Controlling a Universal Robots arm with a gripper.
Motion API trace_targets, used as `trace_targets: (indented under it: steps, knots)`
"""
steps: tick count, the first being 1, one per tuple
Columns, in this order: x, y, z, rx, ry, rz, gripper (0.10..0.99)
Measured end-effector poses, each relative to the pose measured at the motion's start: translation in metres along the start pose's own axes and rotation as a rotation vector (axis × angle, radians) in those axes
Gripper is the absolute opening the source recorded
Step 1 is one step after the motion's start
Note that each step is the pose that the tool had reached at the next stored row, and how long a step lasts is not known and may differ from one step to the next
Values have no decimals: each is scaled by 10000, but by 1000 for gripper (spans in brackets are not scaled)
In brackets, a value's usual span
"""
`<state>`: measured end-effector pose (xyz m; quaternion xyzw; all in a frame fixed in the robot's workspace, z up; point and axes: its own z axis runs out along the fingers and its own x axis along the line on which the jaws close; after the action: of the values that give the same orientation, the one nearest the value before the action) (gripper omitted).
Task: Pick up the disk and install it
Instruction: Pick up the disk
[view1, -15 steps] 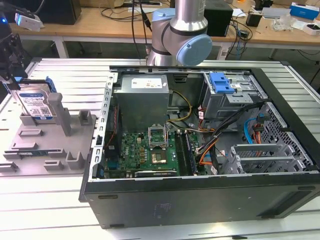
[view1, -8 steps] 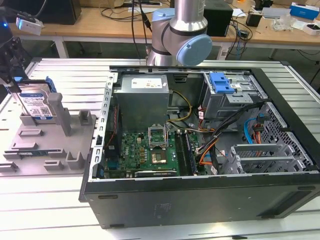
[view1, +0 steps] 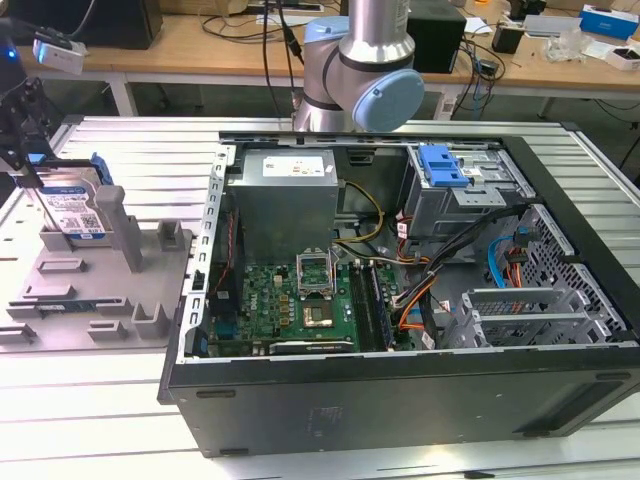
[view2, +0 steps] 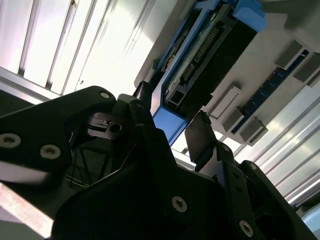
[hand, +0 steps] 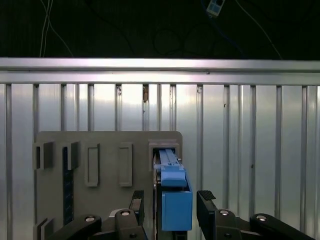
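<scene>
the gripper (hand: 171, 196) hangs just above the grey holder (view1: 100, 300), with its fingers (hand: 206, 200) apart, one on each side of the disk (view1: 72, 208) and, i judge, not yet pressing it. the disk stands on edge in the holder, and its long axis seems to point up into the claw. the open computer case (view1: 400, 400) lies beside the holder, to the exterior view's right.

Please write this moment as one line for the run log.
gripper: open, straddling disk | disk: standing on edge in grey holder | install: not yet done
</scene>
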<state>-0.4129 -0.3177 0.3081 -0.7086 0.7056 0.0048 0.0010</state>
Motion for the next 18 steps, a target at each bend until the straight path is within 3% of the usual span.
trace_targets:
  steps: [13, 15, 16, 18]
  knots:
    - [1, 6, 77, -1, 0, 0, 541]
    - [1, 8, 84, 0, 0, 0, 525]
    - [1, 9, 88, 0, 0, 0, 455]
    - [1, 13, 95, -1, 0, 1, 455]
